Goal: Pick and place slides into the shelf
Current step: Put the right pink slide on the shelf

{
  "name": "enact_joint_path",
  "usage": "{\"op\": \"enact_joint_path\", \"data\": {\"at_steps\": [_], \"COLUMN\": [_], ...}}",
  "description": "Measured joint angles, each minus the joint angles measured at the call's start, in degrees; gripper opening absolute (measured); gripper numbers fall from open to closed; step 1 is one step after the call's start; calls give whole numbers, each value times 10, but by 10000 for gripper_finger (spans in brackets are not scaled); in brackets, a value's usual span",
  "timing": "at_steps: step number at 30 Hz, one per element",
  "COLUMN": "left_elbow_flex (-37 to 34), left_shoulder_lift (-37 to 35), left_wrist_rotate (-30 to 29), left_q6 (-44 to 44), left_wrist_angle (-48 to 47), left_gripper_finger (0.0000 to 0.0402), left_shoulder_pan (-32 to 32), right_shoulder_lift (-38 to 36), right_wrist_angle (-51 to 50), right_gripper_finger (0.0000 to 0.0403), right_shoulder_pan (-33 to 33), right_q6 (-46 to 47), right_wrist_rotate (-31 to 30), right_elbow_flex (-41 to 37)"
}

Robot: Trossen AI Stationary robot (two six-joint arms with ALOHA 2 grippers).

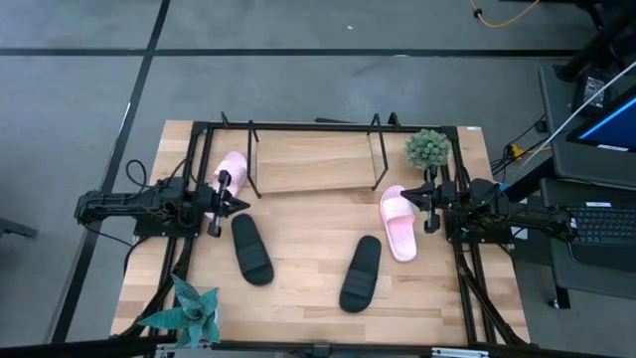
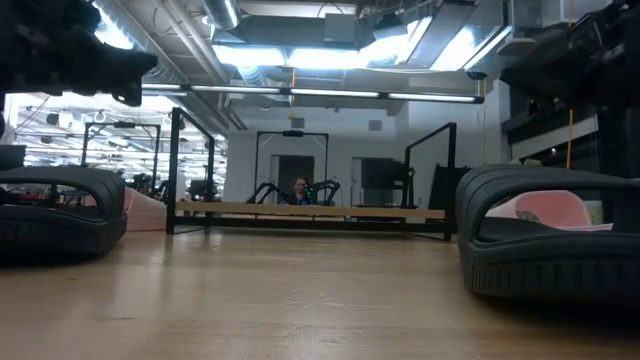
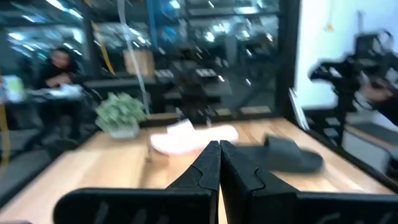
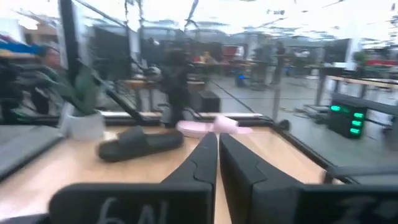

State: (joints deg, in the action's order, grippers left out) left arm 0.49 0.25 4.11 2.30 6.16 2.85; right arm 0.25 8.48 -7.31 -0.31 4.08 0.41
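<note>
I see matt rubbery black slides (image 1: 251, 250), smooth pale pink slides (image 1: 398, 222), a thin black metal-rod shelf (image 1: 316, 162) with light wooden board, on a pale wood-grain tabletop (image 1: 308, 288)

Two dark arms, jointed, black throughout. Left gripper (image 3: 219, 163): matte black fingers, stepped notched inner edges, broad black crossbar beneath. Right gripper (image 4: 218, 163): same black fingers, crossbar marked with faint scrawl like "6N". Black cabling along both arms.
</note>
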Motion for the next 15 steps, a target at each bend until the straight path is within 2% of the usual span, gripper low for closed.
{"op": "enact_joint_path", "data": {"at_steps": [2, 5, 11, 15], "left_elbow_flex": [0, 0, 0, 0], "left_shoulder_lift": [0, 0, 0, 0], "left_wrist_rotate": [-16, -5, 45, -19], "left_q6": [8, 34, 18, -25], "left_wrist_angle": [21, 30, 22, 22], "left_gripper_finger": [0, 0, 0, 0], "left_shoulder_pan": [0, 0, 0, 0], "right_shoulder_lift": [0, 0, 12, 33], "right_wrist_angle": [24, 32, 33, 41], "right_gripper_finger": [19, 7, 5, 4], "right_shoulder_pan": [0, 0, 0, 0], "right_q6": [20, 24, 15, 15], "right_wrist_rotate": [27, 60, 66, 47], "right_elbow_flex": [0, 0, 0, 9]}}
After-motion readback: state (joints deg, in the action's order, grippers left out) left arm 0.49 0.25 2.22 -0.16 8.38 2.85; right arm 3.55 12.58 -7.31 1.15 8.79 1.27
